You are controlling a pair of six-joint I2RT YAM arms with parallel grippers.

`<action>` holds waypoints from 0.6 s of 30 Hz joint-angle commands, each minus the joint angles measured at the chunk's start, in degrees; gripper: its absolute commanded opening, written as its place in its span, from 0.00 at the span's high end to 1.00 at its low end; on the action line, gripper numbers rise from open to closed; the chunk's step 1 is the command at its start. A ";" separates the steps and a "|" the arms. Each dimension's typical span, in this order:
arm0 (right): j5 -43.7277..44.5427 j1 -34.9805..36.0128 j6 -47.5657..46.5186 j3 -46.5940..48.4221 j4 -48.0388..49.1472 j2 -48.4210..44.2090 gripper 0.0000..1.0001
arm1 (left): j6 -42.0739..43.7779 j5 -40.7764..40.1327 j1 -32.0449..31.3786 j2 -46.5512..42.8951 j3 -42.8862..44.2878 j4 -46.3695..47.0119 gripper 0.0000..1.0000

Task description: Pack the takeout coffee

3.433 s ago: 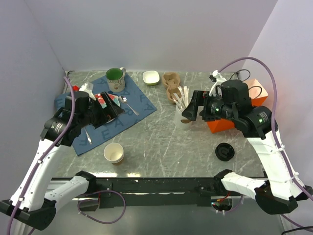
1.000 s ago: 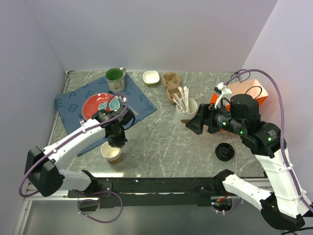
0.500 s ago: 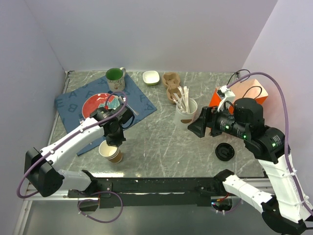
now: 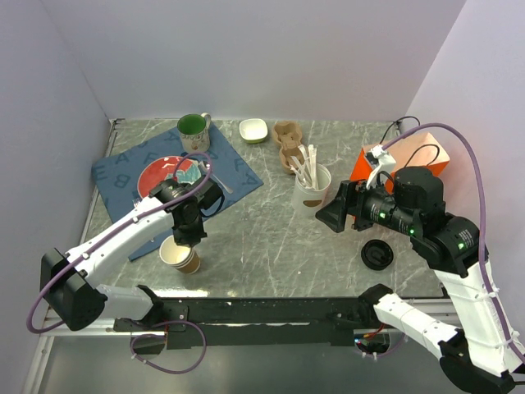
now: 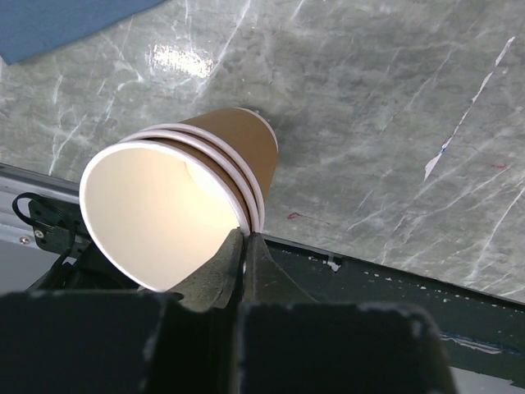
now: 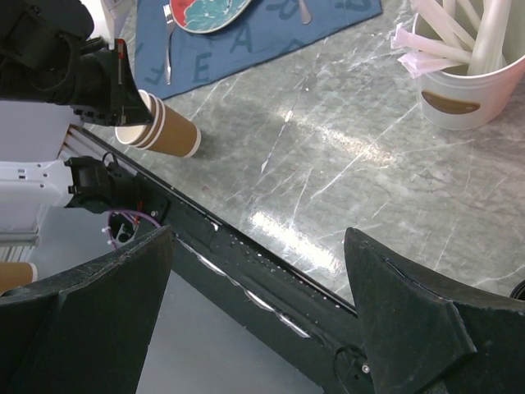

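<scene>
A lidless tan paper cup (image 4: 182, 257), several nested by its rims, leans tilted near the table's front edge; it also appears in the left wrist view (image 5: 234, 148) and the right wrist view (image 6: 168, 131). My left gripper (image 4: 190, 239) is shut on its rim, one finger inside and one outside (image 5: 244, 240). A loose round black lid (image 4: 377, 254) lies flat at the front right. The takeout coffee, as a lidded cup, is out of view. My right gripper (image 4: 328, 215) hangs open above the table's middle right, with nothing between its fingers (image 6: 262, 312).
A white tub of stirrers (image 4: 312, 189) stands mid-table, beside my right gripper. An orange box (image 4: 410, 156) is at the right. A blue mat (image 4: 238, 168) carries a red plate (image 4: 156, 176) and a green mug (image 4: 193, 131). A white bowl (image 4: 253, 130) and a cardboard cup carrier (image 4: 287, 144) sit at the back.
My left gripper has closed on the cup's rim, and the cup has tipped and slid slightly left toward the front edge. The right arm has drifted slightly right.
</scene>
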 commanded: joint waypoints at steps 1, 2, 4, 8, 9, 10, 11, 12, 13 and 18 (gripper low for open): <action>0.46 -0.28 -0.98 1.01 0.59 -0.02 0.08 | -0.76 -0.83 -0.40 -0.25 0.41 -1.03 0.99; 0.46 -0.28 -1.06 1.18 0.59 -0.10 0.08 | -0.85 -0.83 -0.40 -0.25 0.41 -0.94 0.97; 0.54 -0.28 -1.15 1.27 0.59 -0.02 0.08 | -0.85 -0.65 -0.40 -0.08 0.24 -0.68 0.96; 0.63 -0.28 -1.24 1.27 0.51 0.16 0.08 | -0.41 0.05 -0.40 0.80 -0.64 0.11 0.93; 0.63 -0.28 -1.15 1.27 0.59 0.07 0.08 | -0.50 0.05 -0.40 0.98 -0.73 -0.06 0.90; 0.63 -0.28 -1.15 1.18 0.59 0.07 0.08 | -0.67 -0.03 -0.40 1.15 -0.64 -0.32 0.87; 0.81 -0.28 -1.15 1.18 0.51 0.07 0.08 | -0.50 -0.03 -0.49 1.24 -0.82 -0.15 0.88; 0.81 -0.28 -1.15 1.18 0.42 -0.02 0.08 | -0.41 -0.03 -0.58 0.98 -0.82 -0.06 0.91; 0.81 -0.28 -1.15 1.18 0.24 -0.02 0.08 | -0.50 -0.12 -0.58 0.80 -0.91 0.20 0.96; 1.25 -0.28 -1.42 1.27 -0.11 -0.37 0.08 | -0.50 -0.04 -0.58 0.98 -0.38 -0.32 0.94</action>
